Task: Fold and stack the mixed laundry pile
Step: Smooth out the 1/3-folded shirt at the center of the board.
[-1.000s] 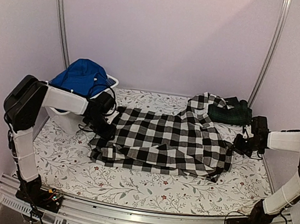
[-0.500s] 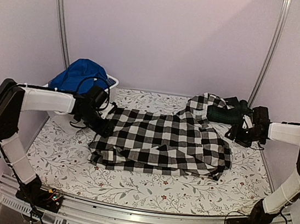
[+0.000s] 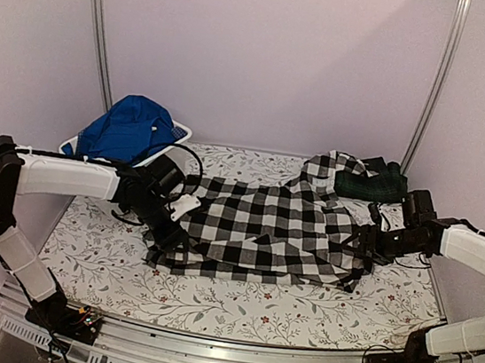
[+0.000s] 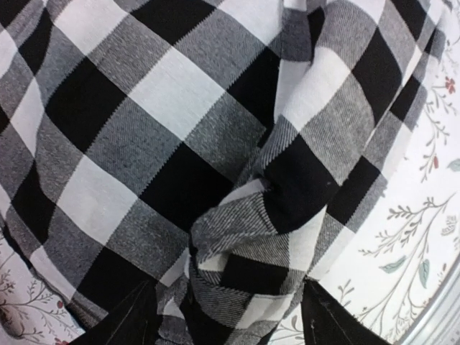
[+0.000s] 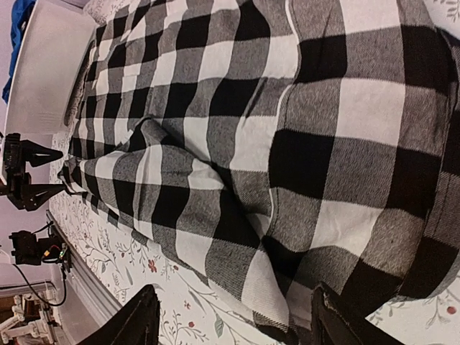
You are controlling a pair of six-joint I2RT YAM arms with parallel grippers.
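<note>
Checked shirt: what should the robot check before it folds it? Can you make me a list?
1. Left gripper open, with a bunch of the checked shirt between its fingers: ok.
2. Right gripper open at the shirt's near right edge: ok.
3. Shirt lying flat: not ok, it is wrinkled and bunched at the left.
4. Tartan garment apart from the shirt: cannot tell, they meet at the far right.
5. Blue garment out of the way on the white tub: ok.
</note>
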